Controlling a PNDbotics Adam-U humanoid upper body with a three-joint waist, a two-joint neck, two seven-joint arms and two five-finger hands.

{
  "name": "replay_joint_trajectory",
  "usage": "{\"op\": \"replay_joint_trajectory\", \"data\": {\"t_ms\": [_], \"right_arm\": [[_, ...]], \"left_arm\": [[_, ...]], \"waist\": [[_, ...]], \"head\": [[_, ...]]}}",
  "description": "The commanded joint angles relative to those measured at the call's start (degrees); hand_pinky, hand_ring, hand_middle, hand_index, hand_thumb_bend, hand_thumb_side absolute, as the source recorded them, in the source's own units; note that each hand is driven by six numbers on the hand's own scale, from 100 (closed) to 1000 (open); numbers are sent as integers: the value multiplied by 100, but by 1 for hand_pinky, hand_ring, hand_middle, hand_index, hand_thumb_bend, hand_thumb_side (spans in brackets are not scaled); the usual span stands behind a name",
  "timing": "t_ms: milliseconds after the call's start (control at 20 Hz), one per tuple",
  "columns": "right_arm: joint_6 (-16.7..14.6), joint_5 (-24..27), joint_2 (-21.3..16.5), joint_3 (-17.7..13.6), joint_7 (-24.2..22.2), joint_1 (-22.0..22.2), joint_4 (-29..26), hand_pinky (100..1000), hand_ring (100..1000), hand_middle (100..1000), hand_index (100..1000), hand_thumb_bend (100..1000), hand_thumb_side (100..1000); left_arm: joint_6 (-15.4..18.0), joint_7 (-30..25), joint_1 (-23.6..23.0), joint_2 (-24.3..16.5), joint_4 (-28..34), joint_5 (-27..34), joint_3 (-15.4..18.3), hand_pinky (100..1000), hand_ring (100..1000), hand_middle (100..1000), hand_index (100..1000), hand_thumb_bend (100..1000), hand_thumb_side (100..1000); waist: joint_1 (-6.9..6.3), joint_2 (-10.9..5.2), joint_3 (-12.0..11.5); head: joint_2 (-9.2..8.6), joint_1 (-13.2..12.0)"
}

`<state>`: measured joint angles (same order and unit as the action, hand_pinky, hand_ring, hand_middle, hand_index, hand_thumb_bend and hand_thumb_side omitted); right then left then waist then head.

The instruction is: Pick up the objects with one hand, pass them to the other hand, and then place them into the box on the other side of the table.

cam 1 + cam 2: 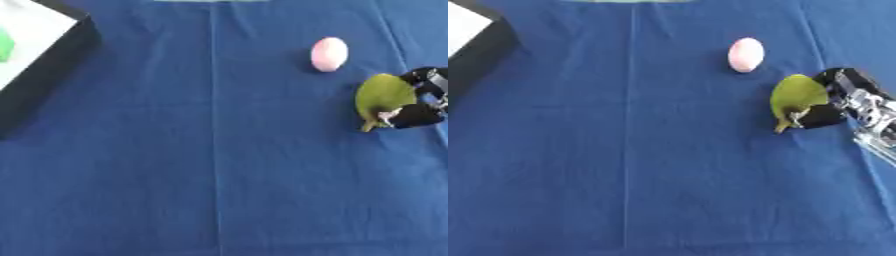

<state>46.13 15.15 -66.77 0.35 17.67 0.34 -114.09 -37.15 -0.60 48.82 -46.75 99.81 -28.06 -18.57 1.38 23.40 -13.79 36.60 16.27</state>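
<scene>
An olive-green pear-shaped fruit (794, 98) with a short stem lies on the blue cloth at the right. My right hand (840, 97) comes in from the right edge and its black fingers curl round the fruit's right side. A pink egg-shaped object (745, 54) lies just up and left of the fruit, apart from the hand. A black-walled box with a white floor (52, 55) stands at the upper left corner, and something green (5, 45) lies inside it at the picture's edge. My left hand shows in neither view.
A blue cloth (219, 165) with a lengthwise crease covers the whole table. A pale strip shows at the far edge at the top.
</scene>
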Motion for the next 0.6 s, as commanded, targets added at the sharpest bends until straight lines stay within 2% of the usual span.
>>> {"op": "replay_joint_trajectory", "data": {"t_ms": [50, 100, 150, 200, 350, 600], "right_arm": [[583, 202, -84, 14, 769, 1, -50, 1000, 801, 760, 774, 400, 100], [583, 249, -86, 26, 820, -1, -50, 1000, 801, 760, 774, 400, 100], [583, 289, -87, 34, 865, -5, -50, 1000, 766, 724, 733, 373, 100], [583, 295, -80, -7, 928, -56, -50, 1000, 665, 623, 618, 316, 100], [583, 346, -64, -58, 1176, -176, -50, 1000, 626, 597, 585, 298, 100], [583, 378, -97, 32, 1570, -275, -50, 1000, 564, 526, 498, 259, 100]], "left_arm": [[-1, 35, 62, -137, 57, -3, 79, 792, 685, 593, 725, 100, 244], [0, 36, 63, -137, 57, -2, 78, 792, 685, 593, 725, 100, 244], [0, 37, 63, -136, 57, 0, 78, 792, 684, 592, 724, 100, 245], [1, 41, 59, -135, 60, 2, 81, 791, 682, 590, 722, 100, 245], [2, 49, 31, -144, 62, 17, 83, 791, 682, 590, 722, 100, 245], [4, 45, 15, -157, 57, 28, 87, 790, 680, 588, 721, 100, 246]], "waist": [[-23, -97, -4], [-23, -97, -5], [-23, -98, -6], [-25, -129, 1], [-26, -184, 25], [-31, -291, 46]], "head": [[-58, 24], [-58, 25], [-58, 26], [-37, 38], [-8, 35], [58, 18]]}}
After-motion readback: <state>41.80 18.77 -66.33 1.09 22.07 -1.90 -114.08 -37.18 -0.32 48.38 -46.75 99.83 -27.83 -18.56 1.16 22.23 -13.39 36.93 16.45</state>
